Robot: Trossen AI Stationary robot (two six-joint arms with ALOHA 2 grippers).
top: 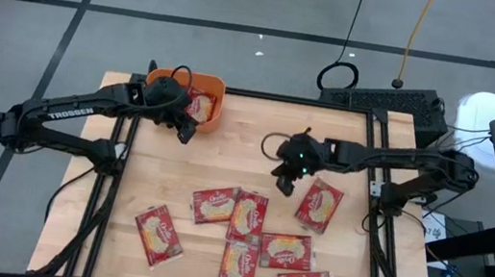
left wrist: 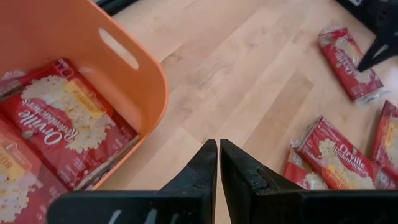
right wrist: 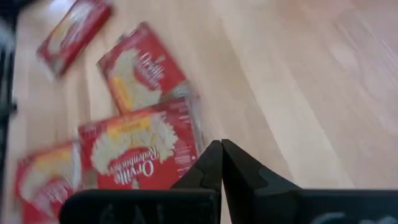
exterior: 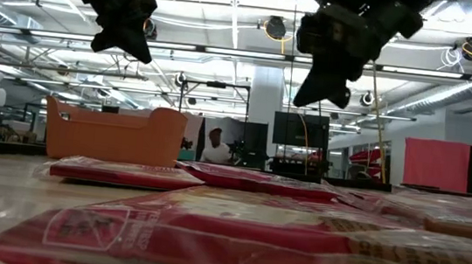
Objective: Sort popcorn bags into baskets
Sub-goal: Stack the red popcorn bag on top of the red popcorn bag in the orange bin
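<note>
While the left arm reaches across the table's back left part, its left gripper point(top: 186, 132) hangs just beside the near right corner of the single orange basket point(top: 211, 87), with its fingers point(left wrist: 208, 163) pressed together on nothing. Inside the basket, the left wrist view shows at least two red popcorn bags point(left wrist: 65, 127) lying flat and overlapping; how many more lie under them I cannot tell. On the bare wooden table point(top: 238, 137), seven further bags are spread out in the high view: one point(top: 158, 235) lies alone at the front left, a cluster of five point(top: 247, 218) sits at the front centre with several touching or overlapping, and one point(top: 319, 206) lies to the right, nearer the middle. Above the table's centre, just beside that right-hand bag, hovers the right gripper point(top: 286, 185), its two fingers point(right wrist: 211, 163) closed tight and empty, clear of the wood in the low view.
</note>
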